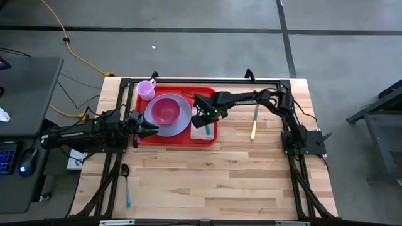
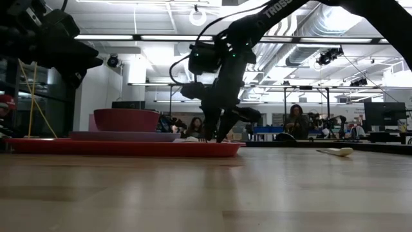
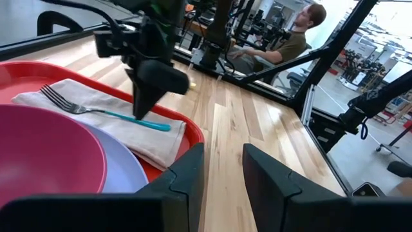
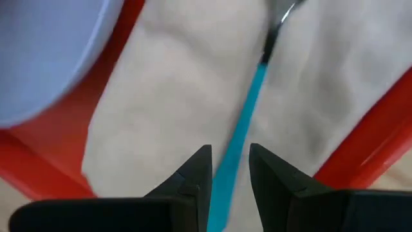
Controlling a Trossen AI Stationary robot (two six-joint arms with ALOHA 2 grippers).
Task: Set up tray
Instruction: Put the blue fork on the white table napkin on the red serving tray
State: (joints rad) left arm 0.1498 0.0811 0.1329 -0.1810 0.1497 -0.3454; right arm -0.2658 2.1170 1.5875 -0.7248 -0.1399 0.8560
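Right gripper (image 4: 225, 171), fingers slightly parted, straddles the teal-handled fork (image 3: 103, 109) lying lengthwise between them on the napkin (image 3: 96, 116) at the red tray (image 1: 210, 135) near edge; left gripper (image 3: 222, 177), parted, waits beside the tray

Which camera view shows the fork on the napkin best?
The left wrist view: the whole fork shows, tines and teal handle, lying on the napkin. The right wrist view shows only its handle and a bit of its metal neck, the handle running up between the right pincers. The high view shows a small teal mark; the low view hides it.
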